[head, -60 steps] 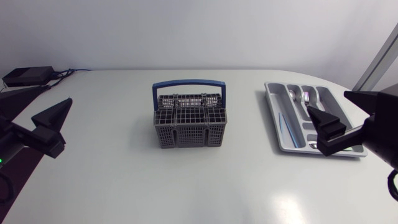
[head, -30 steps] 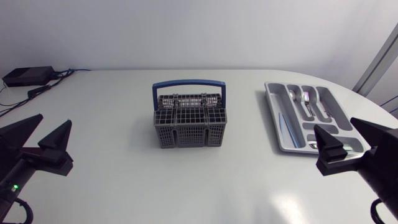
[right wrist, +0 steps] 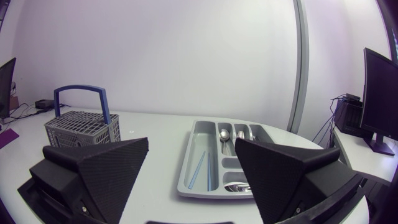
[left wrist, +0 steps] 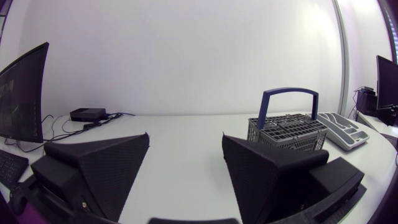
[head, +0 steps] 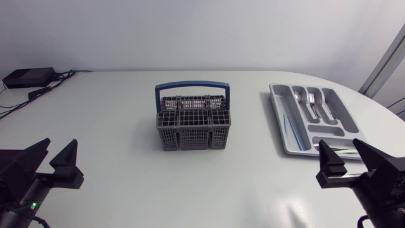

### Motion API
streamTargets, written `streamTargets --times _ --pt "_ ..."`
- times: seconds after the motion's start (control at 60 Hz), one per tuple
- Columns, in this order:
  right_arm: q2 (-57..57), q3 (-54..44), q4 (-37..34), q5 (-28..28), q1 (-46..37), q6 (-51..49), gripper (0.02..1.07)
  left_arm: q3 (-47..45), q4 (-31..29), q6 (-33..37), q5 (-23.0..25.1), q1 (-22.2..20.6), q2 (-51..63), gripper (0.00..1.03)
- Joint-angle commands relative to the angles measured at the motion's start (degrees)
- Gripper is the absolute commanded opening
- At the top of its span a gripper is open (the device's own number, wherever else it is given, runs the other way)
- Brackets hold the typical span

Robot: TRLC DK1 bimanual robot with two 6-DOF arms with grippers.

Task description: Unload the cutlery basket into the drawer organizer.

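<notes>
One cutlery basket (head: 190,138); one drawer organizer (head: 276,104), its cutlery (head: 312,99) uncountable; two arms: left arm (head: 25,190), right arm (head: 380,183).

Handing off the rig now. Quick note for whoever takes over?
Both open and empty: left tool at the near left of the table, right tool at the near right, just short of the organizer.
The organizer holds cutlery in several compartments.
The basket is mid-table, upright, handle up, with nothing sticking out.
Left: check the basket for leftovers; can't tell from here.
</notes>
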Motion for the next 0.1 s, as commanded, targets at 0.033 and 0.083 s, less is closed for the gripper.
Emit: streamTargets --times 0.033,0.083 --pt "-0.5 -1.1 1.0 -0.1 -0.3 1.7 1.02 -0.9 0.2 -1.4 -0.5 -0.4 -0.6 0.99" --pt "-0.5 -1.1 1.0 -0.1 -0.3 1.7 1.02 -0.9 0.2 -1.4 -0.5 -0.4 -0.6 0.99"
